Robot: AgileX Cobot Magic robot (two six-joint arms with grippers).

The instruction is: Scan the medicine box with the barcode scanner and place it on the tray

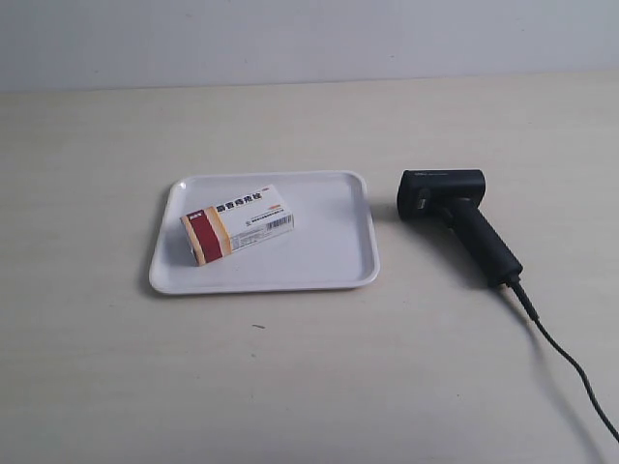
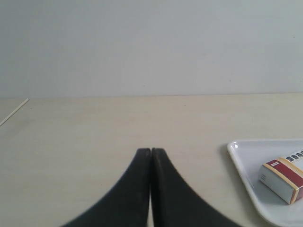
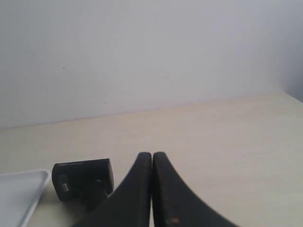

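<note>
The medicine box [image 1: 237,224] lies flat inside the tray [image 1: 338,261], my goal spot. The barcode scanner [image 1: 455,215] rests on the tabletop [image 1: 309,387] just beside the tray. My left gripper [image 2: 150,152] and right gripper [image 3: 152,155] are pinched together, empty.

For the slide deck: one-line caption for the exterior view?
Medicine box lying on the white tray, barcode scanner resting on the table beside it.

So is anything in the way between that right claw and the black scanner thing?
Nothing visible. In the right wrist view the right gripper is shut, with only bare table between it and the barcode scanner. The tray sits off beside the scanner, not between.
</note>
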